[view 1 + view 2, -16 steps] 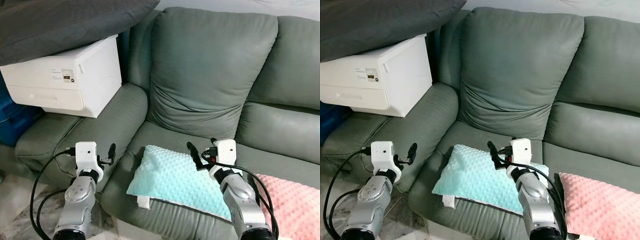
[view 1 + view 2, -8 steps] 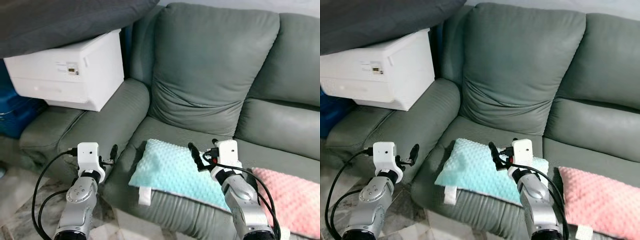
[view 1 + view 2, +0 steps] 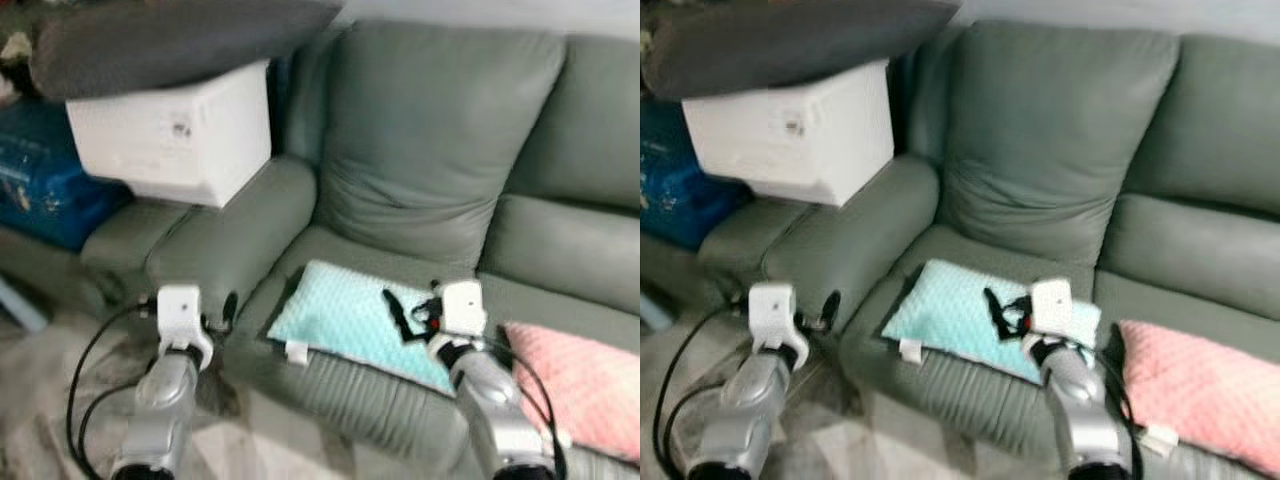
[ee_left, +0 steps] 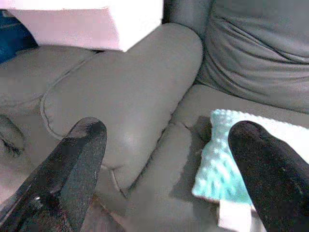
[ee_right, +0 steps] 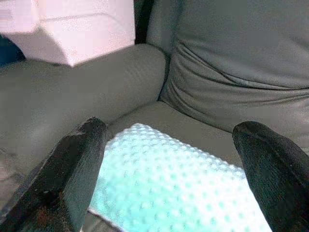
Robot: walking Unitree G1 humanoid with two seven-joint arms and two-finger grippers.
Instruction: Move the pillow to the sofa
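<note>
Resting flat on the sofa (image 3: 430,170) seat, the aqua pillow (image 3: 345,322) lies on the cushion next to the armrest (image 3: 225,235), its long front edge along the cushion's front lip, a white tag hanging over that lip. Judgement: the pillow is already where the task wants it, so the transfer looks essentially complete.

Landmark for all positions: the aqua pillow.

- Right claw (image 3: 407,314): raised above the pillow's right end, not touching the fabric as far as the head views show. In the right wrist view the 2 black fingers (image 5: 77,169) stand wide apart with the dimpled pillow between and beyond them; nothing is held. Judgement: this spread, lifted pose fits a release, with the arm clear of the fabric so that it does not drag the pillow off the edge.
- Left claw (image 4: 164,179): off the pillow's left end, low in front of the armrest, spread wide and empty. The pillow's left corner and tag sit between its fingers in the wrist view, but apart from them.
- Pink pillow (image 3: 575,385): on the next seat, right of the aqua pillow, near it; contact cannot be told.
- White box (image 3: 175,140): on the armrest, behind and left of the pillow, a dark cushion (image 3: 170,40) on top.

Head views are blurred.
</note>
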